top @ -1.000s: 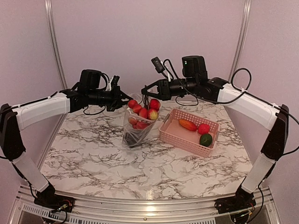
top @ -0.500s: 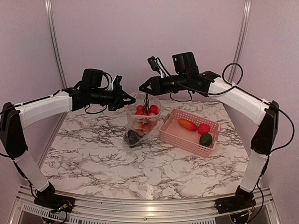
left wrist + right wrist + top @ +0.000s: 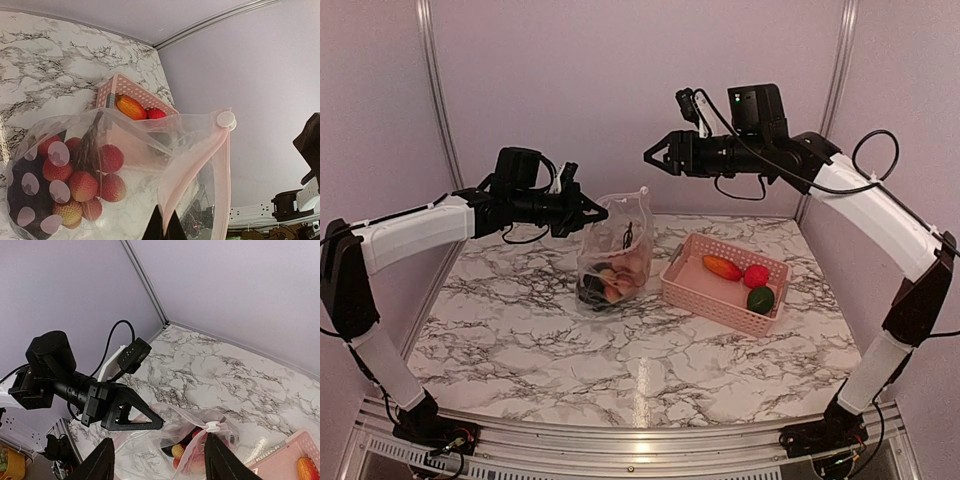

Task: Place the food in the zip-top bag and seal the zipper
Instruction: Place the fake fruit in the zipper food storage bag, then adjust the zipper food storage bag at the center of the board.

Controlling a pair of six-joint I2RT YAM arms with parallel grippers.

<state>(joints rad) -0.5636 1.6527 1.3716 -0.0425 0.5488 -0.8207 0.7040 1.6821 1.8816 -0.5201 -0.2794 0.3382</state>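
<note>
Since the picture a moment back, the right arm has let the berry bunch go and pulled up and away. The bunch has sunk to the bottom of the zip-top bag, which now sags lower.

The left fingers, well left of the pink basket and above its level, are closed on the upper edge of the zip-top bag (the left wrist view shows the film pinched between them). The bag hangs from that pinch with its base on the marble surface just left of the basket. The berries and the dark aubergine lie in its bottom. Its mouth gapes, and the zipper reads as a pinkish strip with a white slider at its far end.

The right fingers hang high above the basket's left end, spread wide and holding nothing. Inside the basket lie the mango shape, a red piece and the round green piece, not yet bagged.

The film looks thin, limp and slippery, so it would likely collapse if released. One corner should stay held, and the free rim near the slider seems the place for a second hold. The toy pieces look light, hard and smooth (apt to roll or squirt out), so the mango shape is best taken across its narrow middle.
</note>
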